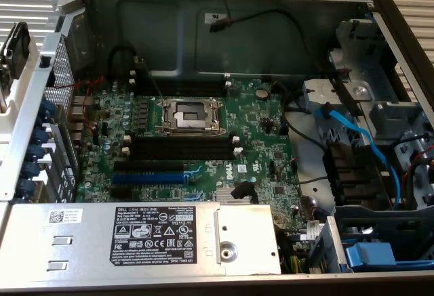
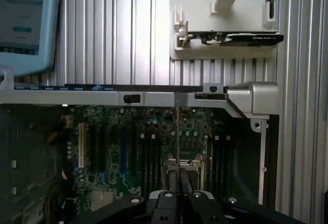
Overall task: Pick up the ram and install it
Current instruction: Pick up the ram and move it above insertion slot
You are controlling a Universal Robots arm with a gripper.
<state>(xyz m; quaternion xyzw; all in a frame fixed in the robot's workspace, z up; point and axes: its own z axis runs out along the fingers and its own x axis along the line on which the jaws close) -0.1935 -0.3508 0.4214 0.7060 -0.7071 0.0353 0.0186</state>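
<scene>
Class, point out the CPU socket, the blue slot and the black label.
CPU socket (image 1: 188, 114): exterior view, centre of its metal frame.
blue slot (image 1: 148, 176): exterior view, middle of its length.
black label (image 1: 163, 237): exterior view, centre of the sticker.

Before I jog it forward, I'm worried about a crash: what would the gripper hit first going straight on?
Most likely the CPU socket on the motherboard, which lies in line with the gripper in the wrist view. Depth is unclear, so this is a guess.
</scene>
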